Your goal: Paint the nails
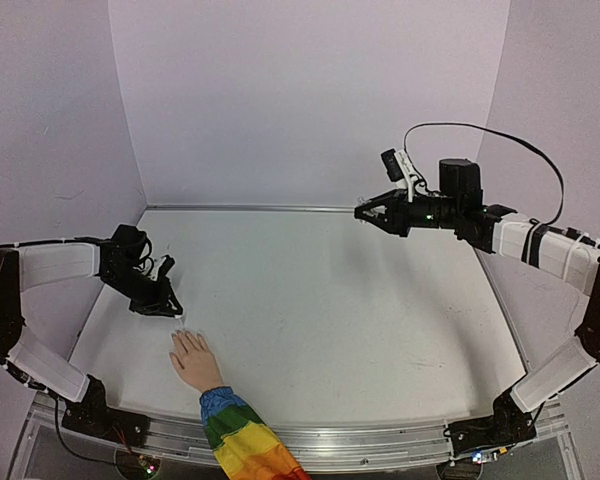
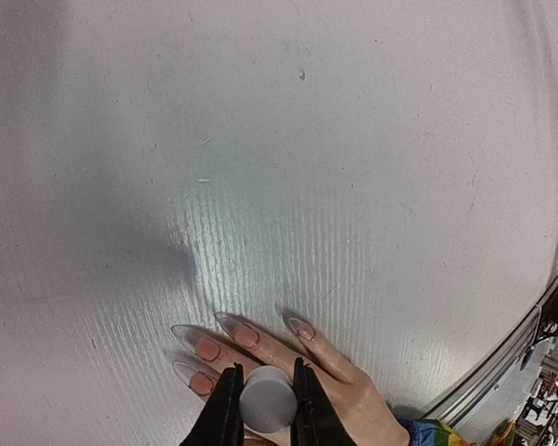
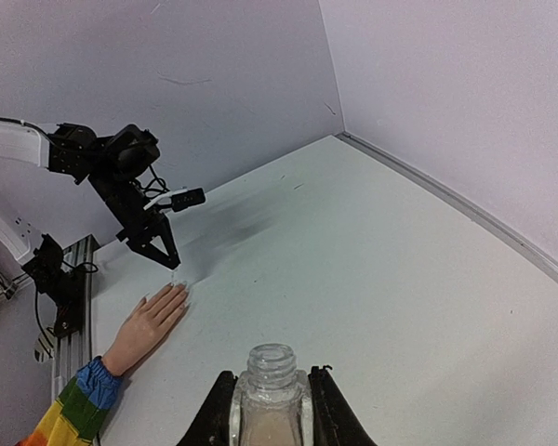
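My left gripper [image 2: 266,376] pinches the white cap [image 2: 268,400]; the nails [image 2: 245,335] lie just past it at 11 o'clock. I should lower gently and stroke base-to-tip (brush hidden). My right gripper [image 3: 272,395] grips the open bottle [image 3: 272,367].

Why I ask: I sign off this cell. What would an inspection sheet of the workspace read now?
Surface: white table, a few dark specks.
Job's things: mannequin hand flat at near left, rainbow sleeve; long nails, pale-tipped; uncapped bottle; pale cap.
Clutter: nothing seen.
Grippers: left gripper shut on cap over the fingers; right gripper shut on bottle, raised far right.
Cables: black cable loops above right arm.
Surroundings: lavender walls; metal rail at near edge.
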`<state>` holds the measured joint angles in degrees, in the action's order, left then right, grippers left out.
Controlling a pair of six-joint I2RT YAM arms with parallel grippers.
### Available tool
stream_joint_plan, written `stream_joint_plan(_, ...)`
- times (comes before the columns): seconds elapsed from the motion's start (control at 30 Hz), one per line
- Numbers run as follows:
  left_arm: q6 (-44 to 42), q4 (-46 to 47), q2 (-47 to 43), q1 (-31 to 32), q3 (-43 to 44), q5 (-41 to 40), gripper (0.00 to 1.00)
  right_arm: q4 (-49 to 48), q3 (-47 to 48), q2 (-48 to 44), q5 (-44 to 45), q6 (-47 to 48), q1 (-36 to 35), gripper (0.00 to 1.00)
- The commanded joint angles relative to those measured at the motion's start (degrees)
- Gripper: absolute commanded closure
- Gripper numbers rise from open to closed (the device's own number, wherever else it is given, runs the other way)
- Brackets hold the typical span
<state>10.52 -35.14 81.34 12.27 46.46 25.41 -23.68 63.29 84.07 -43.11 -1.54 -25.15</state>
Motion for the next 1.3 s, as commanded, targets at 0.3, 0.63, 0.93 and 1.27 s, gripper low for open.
stream_joint_plan(0.3,0.37,5.41,1.88,-0.06,0.30,2.24,1.00,-3.59,1.60,-0.05,-2.41,-1.44,0.20,1.00)
stream_joint_plan(0.63,-0.11,4.80,3.30,0.21,0.30,2.38,1.00,-3.81,1.40,-0.39,-2.50,-1.52,0.27,1.00)
stream_joint_plan(0.93,-0.59,3.82,4.31,0.99,0.83,0.73,1.00,-3.95,0.70,-1.02,-2.20,-1.46,0.19,1.00)
stream_joint_plan(1.27,-0.58,3.32,4.64,1.33,0.83,-0.39,1.00,-3.95,0.48,-1.19,-2.16,-1.45,0.26,1.00)
